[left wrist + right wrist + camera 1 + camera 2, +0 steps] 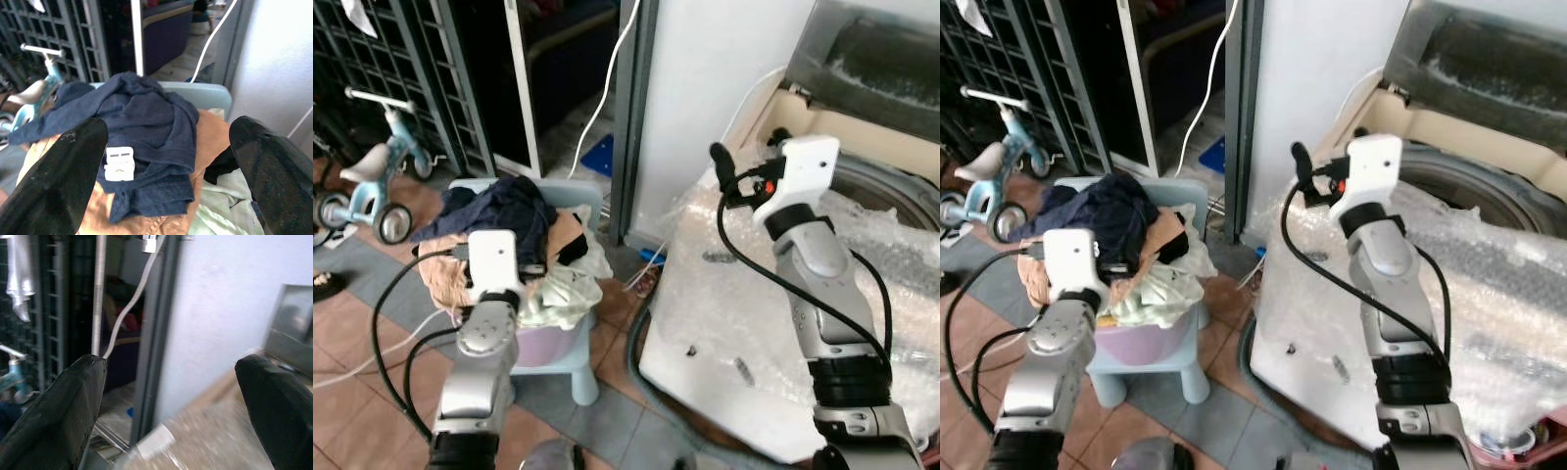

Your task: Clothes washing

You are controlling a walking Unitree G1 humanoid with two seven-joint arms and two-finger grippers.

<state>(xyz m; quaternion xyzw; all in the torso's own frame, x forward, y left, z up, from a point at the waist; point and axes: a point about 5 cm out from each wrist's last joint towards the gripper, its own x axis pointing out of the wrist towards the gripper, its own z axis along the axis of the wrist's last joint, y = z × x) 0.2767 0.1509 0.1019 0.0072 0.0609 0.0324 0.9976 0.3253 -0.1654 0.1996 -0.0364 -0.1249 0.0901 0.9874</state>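
On basket (570,345): one navy shirt (142,117), left end effector (168,176) spread above.

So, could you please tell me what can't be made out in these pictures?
- Washing machine drum: its inside is hidden by bubble wrap and the right arm, head views.
- Basin: what lies lower in it is covered by the navy garment and other clothes.
- White tag on the navy garment: print too small to read, left wrist view.
- Tricycle: cut off by the left edge, head views.
- Foreground under the right gripper: blurred.
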